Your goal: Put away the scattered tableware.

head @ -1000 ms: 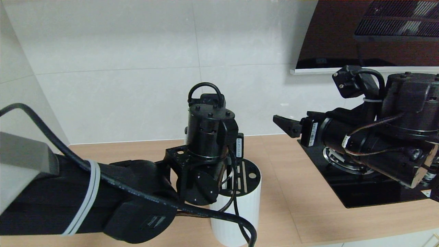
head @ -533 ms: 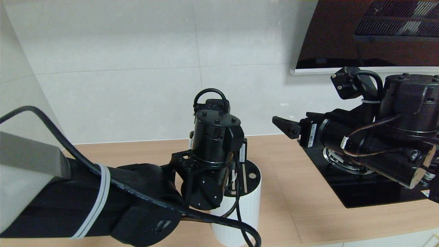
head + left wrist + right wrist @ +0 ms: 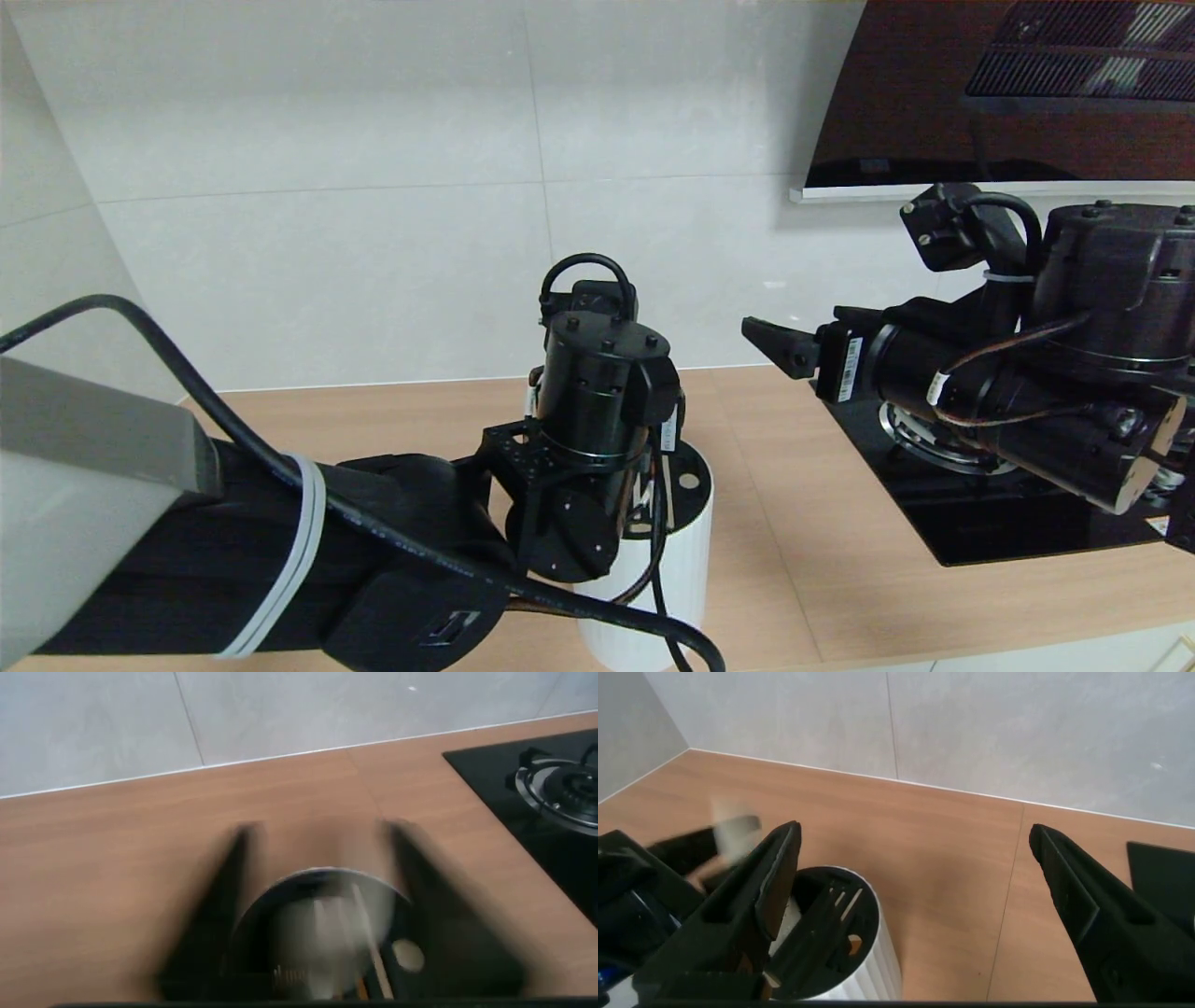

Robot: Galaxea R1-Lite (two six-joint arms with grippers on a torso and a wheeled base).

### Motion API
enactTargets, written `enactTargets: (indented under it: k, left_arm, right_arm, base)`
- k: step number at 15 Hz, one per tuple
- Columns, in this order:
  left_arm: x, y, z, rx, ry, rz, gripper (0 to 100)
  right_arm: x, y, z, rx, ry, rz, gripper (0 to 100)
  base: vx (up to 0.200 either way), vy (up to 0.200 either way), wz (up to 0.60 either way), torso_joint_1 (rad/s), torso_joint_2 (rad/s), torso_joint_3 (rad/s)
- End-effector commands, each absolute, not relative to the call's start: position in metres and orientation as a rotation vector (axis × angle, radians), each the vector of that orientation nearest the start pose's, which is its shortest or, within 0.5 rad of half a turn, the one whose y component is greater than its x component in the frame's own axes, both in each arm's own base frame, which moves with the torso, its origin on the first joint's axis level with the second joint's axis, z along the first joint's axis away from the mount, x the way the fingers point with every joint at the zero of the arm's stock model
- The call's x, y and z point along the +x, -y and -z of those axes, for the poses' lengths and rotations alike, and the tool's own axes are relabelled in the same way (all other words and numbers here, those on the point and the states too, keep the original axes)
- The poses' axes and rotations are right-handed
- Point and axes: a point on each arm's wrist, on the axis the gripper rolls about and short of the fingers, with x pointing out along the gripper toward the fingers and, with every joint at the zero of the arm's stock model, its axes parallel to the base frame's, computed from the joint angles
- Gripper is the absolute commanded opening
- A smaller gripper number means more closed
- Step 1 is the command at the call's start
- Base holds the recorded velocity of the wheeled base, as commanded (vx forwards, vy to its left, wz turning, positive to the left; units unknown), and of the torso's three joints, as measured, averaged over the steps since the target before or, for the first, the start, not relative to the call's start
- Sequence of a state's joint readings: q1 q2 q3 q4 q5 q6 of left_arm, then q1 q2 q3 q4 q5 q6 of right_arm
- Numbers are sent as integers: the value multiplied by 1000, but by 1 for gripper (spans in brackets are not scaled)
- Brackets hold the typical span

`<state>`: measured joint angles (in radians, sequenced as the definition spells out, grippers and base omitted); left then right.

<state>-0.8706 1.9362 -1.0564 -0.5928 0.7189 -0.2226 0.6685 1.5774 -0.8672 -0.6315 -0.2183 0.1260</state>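
R gripper (image 3: 780, 343), head view: one dark finger pokes out from the R arm, held in the air near the left edge of the black hob (image 3: 980, 532). From this angle can't tell how wide it stands. L arm reaches across from the left, its wrist right over the white holder (image 3: 686, 569). Holder stands upright on the wooden surface (image 3: 803, 523) w/ a black slotted lid, and the wrist covers most of that lid. Range hood (image 3: 980, 93) top right.

L wrist view: looks down on the lid. L gripper (image 3: 318, 831) has its fingers apart, blurred, one on each side of the holder (image 3: 318, 929) top, w/ nothing clamped. Can't tell if they touch the rim. Thin pale stick (image 3: 369, 938) sits slanted in the lid — too blurred to name.

R wrist view: R gripper (image 3: 913, 835) fingers spread wide, nothing between them, up off the surface. Holder (image 3: 878, 961) sits below one finger — ribbed white wall, black lid w/ slots, thin pieces in them too small to tell apart.
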Motion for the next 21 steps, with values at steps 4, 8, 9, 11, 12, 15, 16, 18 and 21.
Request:
enactTargets:
  k: [4,8,9,11,12,15,16,18,21]
  left_arm:
    - [249,273,-167,-17,-215,127,100]
    - [246,269,-181,-63,-177,130,100]
    - [233,250,-216,-154,-99,146,100]
    - [210,218,-250,-188,-39,206,100]
    - [196,198,-256,-152,-31,239,100]
    - [154,128,-262,-74,25,300,100]
    - [143,106,-256,-74,28,297,100]
    - [119,69,-239,-71,23,220,100]
    - [65,23,-233,-99,93,96,100]
  right_arm:
    - [228,-174,-234,88,-104,-445,100]
    - [228,-174,-234,88,-104,-444,100]
    - [226,-173,-236,91,-97,-444,100]
    - [225,-172,-238,96,-87,-442,100]
    - [224,-170,-238,96,-85,-439,100]
    - [209,-156,-255,133,-29,-430,100]
    - [208,-144,-249,127,-41,-394,100]
    - [181,-111,-241,129,-19,-343,100]
    - [110,-58,-220,115,42,-297,100]
  base:
    - [0,0,0,0,0,0]
    - [0,0,0,0,0,0]
    - [0,0,0,0,0,0]
    - [0,0,0,0,0,0]
    - [0,0,0,0,0,0]
    - [0,0,0,0,0,0]
    - [0,0,0,0,0,0]
    - [0,0,0,0,0,0]
    - [0,0,0,0,0,0]
